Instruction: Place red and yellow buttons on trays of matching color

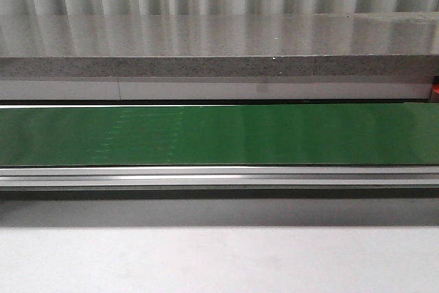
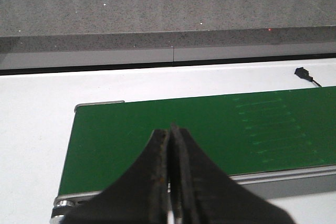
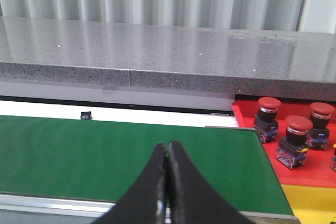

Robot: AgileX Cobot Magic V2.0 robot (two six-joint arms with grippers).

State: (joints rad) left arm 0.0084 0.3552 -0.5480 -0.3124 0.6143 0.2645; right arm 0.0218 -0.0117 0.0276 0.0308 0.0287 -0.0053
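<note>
Three red buttons stand on the red tray (image 3: 315, 169) in the right wrist view: one at the back (image 3: 268, 109), one nearer (image 3: 297, 131) and one further along (image 3: 321, 116). A yellow tray (image 3: 315, 203) lies beside the red one, and only a sliver of something yellow (image 3: 334, 151) shows at the picture's edge. My right gripper (image 3: 167, 146) is shut and empty over the green belt (image 3: 105, 156). My left gripper (image 2: 171, 129) is shut and empty over the belt's other end (image 2: 210, 129). The front view shows the bare belt (image 1: 219, 135) and part of a red button at the right edge; no gripper appears there.
A grey stone ledge (image 1: 219, 46) runs behind the belt. An aluminium rail (image 1: 219, 176) borders the belt's near side. A small black sensor (image 2: 303, 72) with a cable sits on the white table behind the belt; the same kind of part (image 3: 85, 114) shows in the right wrist view.
</note>
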